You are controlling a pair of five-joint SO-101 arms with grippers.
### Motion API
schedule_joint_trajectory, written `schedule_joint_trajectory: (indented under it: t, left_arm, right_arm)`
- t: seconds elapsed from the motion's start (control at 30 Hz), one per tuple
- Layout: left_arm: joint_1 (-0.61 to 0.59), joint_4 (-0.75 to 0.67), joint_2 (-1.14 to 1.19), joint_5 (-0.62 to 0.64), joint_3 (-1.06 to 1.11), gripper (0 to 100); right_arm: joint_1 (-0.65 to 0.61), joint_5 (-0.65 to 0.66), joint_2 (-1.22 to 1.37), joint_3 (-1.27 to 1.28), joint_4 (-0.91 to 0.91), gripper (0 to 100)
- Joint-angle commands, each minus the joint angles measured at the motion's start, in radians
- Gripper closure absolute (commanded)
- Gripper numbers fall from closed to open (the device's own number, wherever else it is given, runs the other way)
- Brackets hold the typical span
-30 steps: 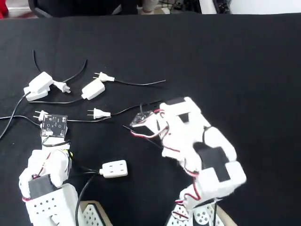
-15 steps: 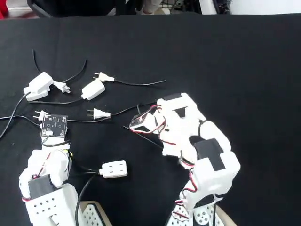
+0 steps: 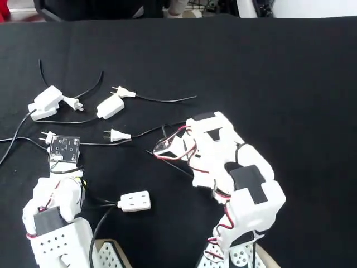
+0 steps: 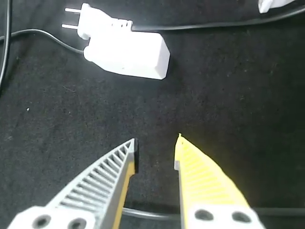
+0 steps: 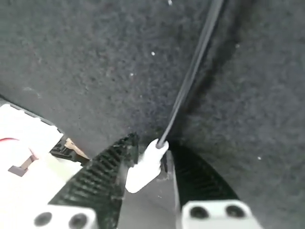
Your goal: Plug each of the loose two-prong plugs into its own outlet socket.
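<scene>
Black table [image 5: 71, 57]; right gripper [image 5: 151, 145] around plug [image 5: 143, 169]

Even, bright light; soft wrist close-ups (glaring whites)

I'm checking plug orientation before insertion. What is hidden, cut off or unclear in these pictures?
- Prongs of the plug held in the right gripper: covered by its fingers in the right wrist view, and under the right arm in the high view.
- Slots of the outlet block: the left wrist view shows a plain face.
- Where the cables end: cut off by the picture edge in the high view.
</scene>
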Motion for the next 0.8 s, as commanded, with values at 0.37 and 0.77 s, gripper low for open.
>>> schedule_joint_trajectory:
  t: [0.37,0.77]
  left_arm:
    - [0.007,-0.011,-0.003,-0.012,-0.005,86]
    - [0.007,-0.009,-0.003,-0.012,-0.005,86]
  right_arm:
    - [-0.051,-0.160,0.041,0.050,-0.072,98.6]
    - [0.210,-0.189,0.042,-0.239,0.018,98.6]
